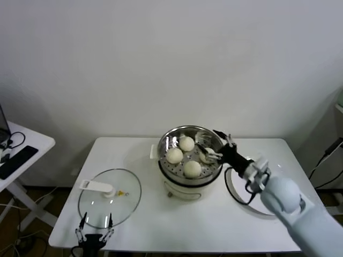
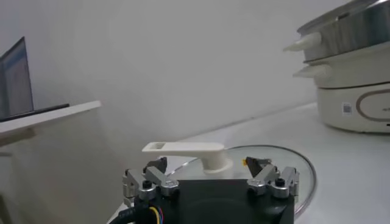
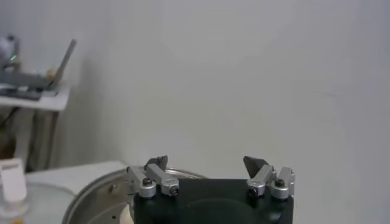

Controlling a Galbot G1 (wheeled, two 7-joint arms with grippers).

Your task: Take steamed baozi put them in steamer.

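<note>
Right gripper [image 1: 210, 145] is over the far right rim of the round shiny stainless-steel steamer pot [image 1: 163, 145], jaws spread wide, nothing held. In the right wrist view the right gripper [image 3: 206, 164] shows the same: fingertips well apart, empty gap, the steamer rim [image 3: 97, 189] just below.

Steamer sits on its white electric base [image 1: 185, 190] around the middle of the white counter [image 1: 139, 214], towards the back edge.

Small round cream-white dough buns are in the steamer on the perforated floor: one at the back [image 1: 186, 143], one on the left [image 1: 174, 156], one at the front [image 1: 192, 168]. A fourth [image 1: 205, 157] sits on the right, mostly hidden under the right gripper's fingers; can't tell if the fingers touch it.

Flat white plate [image 1: 236, 199] lies on the counter right of the steamer, partly covered by the right arm and its black cable.

Round glass lid with a white handle [image 1: 109, 197] lies flat on the counter to the steamer's left, well apart from it.

Left gripper [image 1: 94, 223] is parked at the counter's front-left edge, just before the lid, jaws open, empty. Left wrist view agrees: left gripper [image 2: 207, 165] has its fingertips apart, with the lid's white handle [image 2: 186, 148] just beyond them and the steamer's side [image 2: 353, 36] farther off.

White side table [image 1: 27, 155] with a black device stands off the counter's left.
</note>
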